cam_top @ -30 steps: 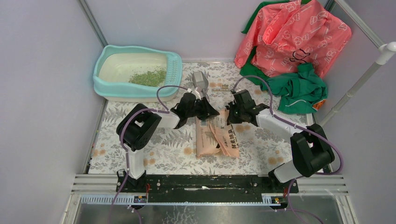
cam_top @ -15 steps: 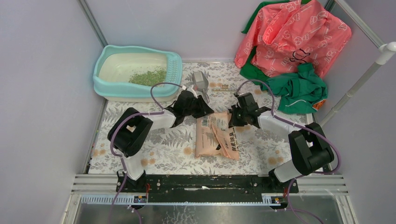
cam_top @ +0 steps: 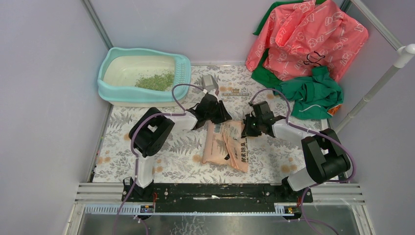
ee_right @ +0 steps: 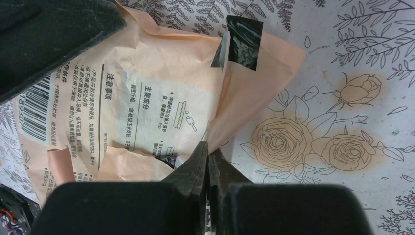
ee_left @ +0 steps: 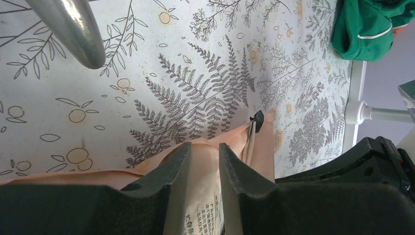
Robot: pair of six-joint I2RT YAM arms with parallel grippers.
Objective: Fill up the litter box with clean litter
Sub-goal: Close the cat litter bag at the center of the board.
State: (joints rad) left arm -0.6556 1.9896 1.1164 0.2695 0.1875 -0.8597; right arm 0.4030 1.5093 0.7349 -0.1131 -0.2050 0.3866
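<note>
Robot test cell I operate remotely: plain grey panel walls (cam_top: 44, 98), aluminium frame post (cam_top: 96, 22), floral table cover (cam_top: 181, 152), black arm-mounting rail (cam_top: 210, 192).

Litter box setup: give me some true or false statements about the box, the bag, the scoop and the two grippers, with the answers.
1. The left gripper and the right gripper are both closed on the bag. True.
2. The litter box is empty. False: a heap of green litter lies in it.
3. The scoop sits inside the box. False: it lies on the table, to the right of the box.
4. The bag is over the table, not over the box. True.
5. A pile of red and green clothes lies in the far right corner. True.
</note>
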